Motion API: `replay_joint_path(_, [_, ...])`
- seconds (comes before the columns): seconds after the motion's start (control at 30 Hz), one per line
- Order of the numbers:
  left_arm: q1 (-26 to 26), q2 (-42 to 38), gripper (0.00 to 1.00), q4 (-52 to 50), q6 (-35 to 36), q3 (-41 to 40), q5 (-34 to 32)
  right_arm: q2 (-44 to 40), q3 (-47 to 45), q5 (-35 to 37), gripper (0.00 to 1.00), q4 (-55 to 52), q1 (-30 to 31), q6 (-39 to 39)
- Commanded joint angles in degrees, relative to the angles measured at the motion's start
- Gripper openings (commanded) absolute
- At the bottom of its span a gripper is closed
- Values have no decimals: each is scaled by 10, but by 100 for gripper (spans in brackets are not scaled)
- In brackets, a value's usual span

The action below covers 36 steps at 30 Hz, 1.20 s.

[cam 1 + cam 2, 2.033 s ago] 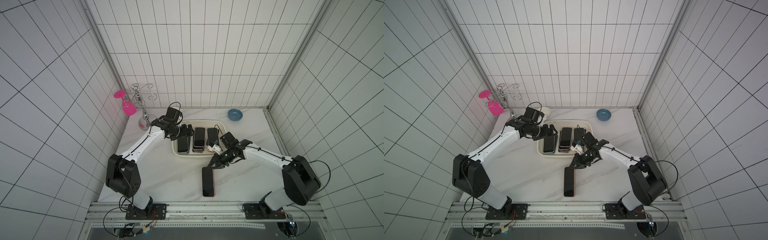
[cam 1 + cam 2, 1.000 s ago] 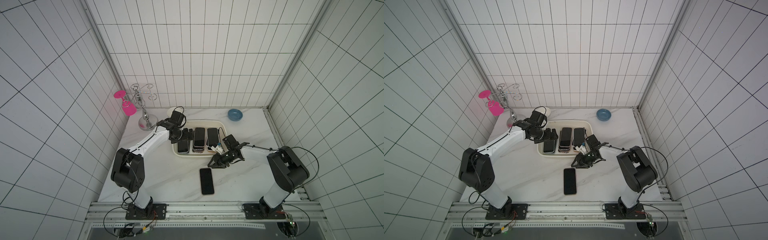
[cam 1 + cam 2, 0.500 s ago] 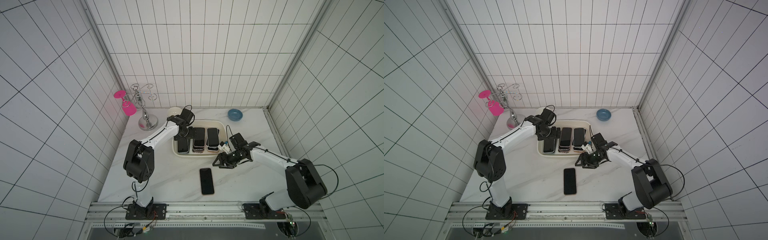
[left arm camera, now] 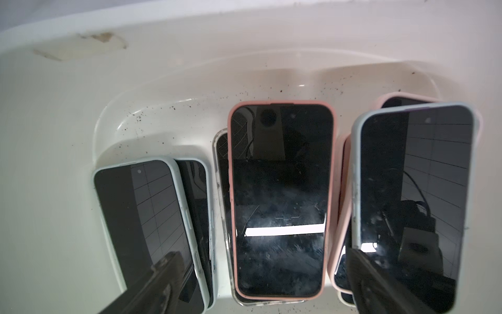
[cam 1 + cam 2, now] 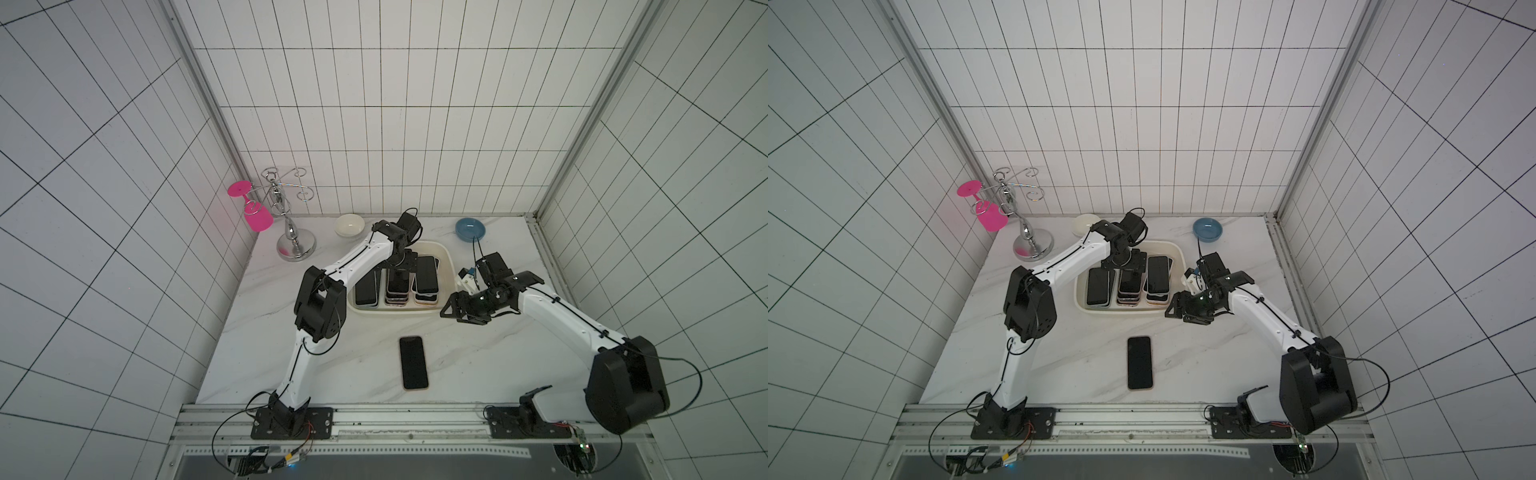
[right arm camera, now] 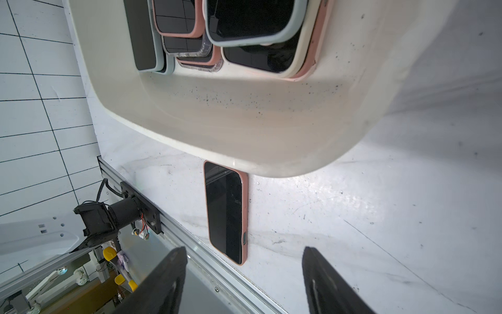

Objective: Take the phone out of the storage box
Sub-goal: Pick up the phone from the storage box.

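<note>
left pincer [image 4: 260, 258]: jaws spread wide and holding nothing. It hangs inside the storage box [image 5: 446, 266] over the middle stack, with its fingers [image 4: 163, 271] on either side of the pink-cased phone [image 4: 281, 198].
right pincer [image 6: 243, 250]: jaws apart and empty, outside the box just beside its near right corner, over the tabletop [image 5: 478, 365].
Task's thing: the pink-cased phone lies face up on top of the middle stack, in the box.
loose phone [image 5: 413, 362]: flat and face up on the tabletop, well apart from the box, near the front rail.
Handling, as I judge it: a stiff, thin, light slab. The glass face looks slick and easy to crack, and the soft-looking case rim should grip better.
Where to hold: across the narrow width, on the two long case edges near mid-length, so it does not tip.
Risk: the neighbouring stacks sit close, so one of my fingers may nudge them.
Count, phones: three stacks in the box, with two phones in the one on my left and at least three in each of the others; the lower ones are partly hidden. One phone is outside.
Count, rest: one white bowl [image 5: 350, 225], one blue bowl [image 5: 469, 229], and one pink glass [image 5: 257, 216] on one metal rack [image 5: 291, 232].
</note>
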Motion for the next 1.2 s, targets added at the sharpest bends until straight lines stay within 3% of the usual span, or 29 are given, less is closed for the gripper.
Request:
replay_joint_path(0.0, [-4, 18, 98, -17, 14, 26, -3, -15, 13, 7, 71, -18, -7, -12])
replay_joint_path(1.17, [-22, 83, 98, -15, 34, 30, 18, -14, -21, 5, 69, -1, -12, -26])
